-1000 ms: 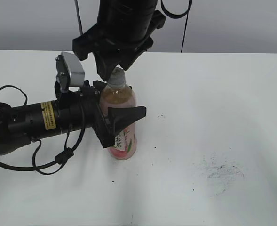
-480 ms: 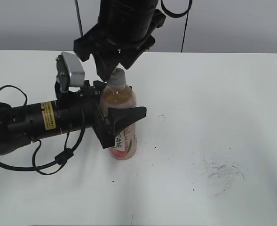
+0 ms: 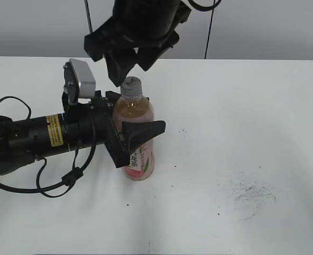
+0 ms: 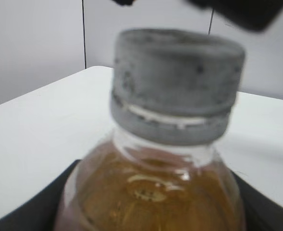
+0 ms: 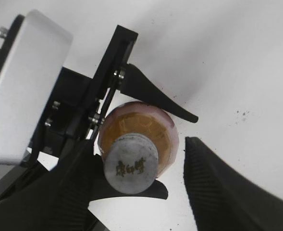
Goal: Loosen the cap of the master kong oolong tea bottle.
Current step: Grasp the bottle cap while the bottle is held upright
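Observation:
The master kong oolong tea bottle [image 3: 138, 143] stands upright on the white table, with amber tea and a pink label. Its grey-white ribbed cap [image 3: 131, 84] is on the neck. My left gripper [image 3: 130, 135] comes in from the left and is shut on the bottle's body. In the left wrist view the cap [image 4: 177, 91] fills the frame above the bottle's shoulder [image 4: 151, 192]. My right gripper [image 3: 128, 65] hangs open just above the cap without touching it. In the right wrist view the cap [image 5: 131, 163] lies between the gripper's spread fingers [image 5: 218, 192], close to the left one.
The left arm [image 3: 34, 138] lies low across the table's left side with a looping cable [image 3: 66, 178]. The right arm [image 3: 145, 21] comes down from the back over the bottle. Dark scuff marks [image 3: 252, 194] are on the table at the front right.
My right gripper has risen off the cap; it stood around the cap before and now is open above it, with the cap fully in sight. The bottle and left gripper have not moved.

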Controlling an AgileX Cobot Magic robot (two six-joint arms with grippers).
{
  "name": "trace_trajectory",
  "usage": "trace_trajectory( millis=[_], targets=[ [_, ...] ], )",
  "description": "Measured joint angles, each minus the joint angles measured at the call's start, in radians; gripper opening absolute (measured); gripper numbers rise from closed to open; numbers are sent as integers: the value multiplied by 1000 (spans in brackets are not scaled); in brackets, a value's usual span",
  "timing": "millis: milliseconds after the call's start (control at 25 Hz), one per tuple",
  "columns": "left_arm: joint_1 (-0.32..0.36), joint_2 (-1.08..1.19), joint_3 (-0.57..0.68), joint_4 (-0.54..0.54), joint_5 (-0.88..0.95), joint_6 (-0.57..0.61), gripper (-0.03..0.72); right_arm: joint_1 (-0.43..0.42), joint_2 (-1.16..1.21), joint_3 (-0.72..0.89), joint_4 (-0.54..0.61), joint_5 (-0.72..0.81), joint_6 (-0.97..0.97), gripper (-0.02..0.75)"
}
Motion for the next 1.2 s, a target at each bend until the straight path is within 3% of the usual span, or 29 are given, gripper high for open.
trace_trajectory(
  millis=[400, 760, 960, 1200],
  targets=[
    [0, 0, 0, 0, -1, 0, 445, 0, 0, 48, 6, -1, 0, 437],
    [0, 0, 0, 0, -1, 0, 445, 0, 1, 48, 15, -1, -22, 290],
    [0, 0, 0, 0, -1, 0, 445, 0, 1, 48, 16, -1, -101, 272],
    [0, 0, 0, 0, -1, 0, 445, 0, 1, 48, 17, -1, -346, 270]
  ],
)
